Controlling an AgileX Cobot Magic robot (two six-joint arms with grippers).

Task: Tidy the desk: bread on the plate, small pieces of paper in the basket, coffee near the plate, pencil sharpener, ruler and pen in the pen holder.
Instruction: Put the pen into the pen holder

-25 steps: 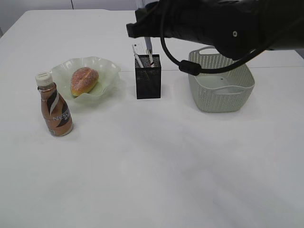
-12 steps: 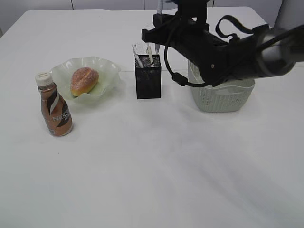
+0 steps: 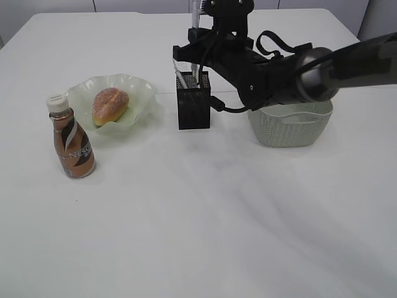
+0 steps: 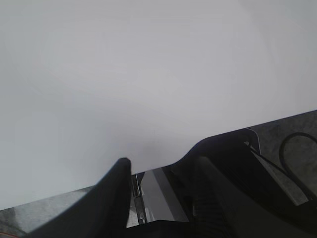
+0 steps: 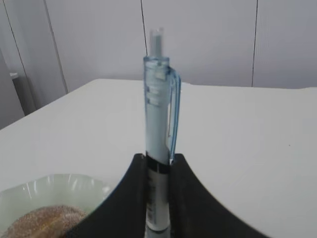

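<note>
Your layout: plate (image 3: 138,93) toward the table's (image 3: 186,217) far-left, bread (image 3: 110,105) on it. Coffee (image 3: 71,138) just in front-left of the plate. Pen holder (image 3: 193,108) right of the plate, mid-table toward the far edge. Basket (image 3: 291,127) right of the holder. Pen (image 3: 195,15) sits upright above the holder, in the right tool (image 3: 197,49).

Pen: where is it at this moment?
The pen stands upright, clamped in the right gripper. In the exterior view it is at top centre, directly above the black pen holder, left of the basket.
</note>
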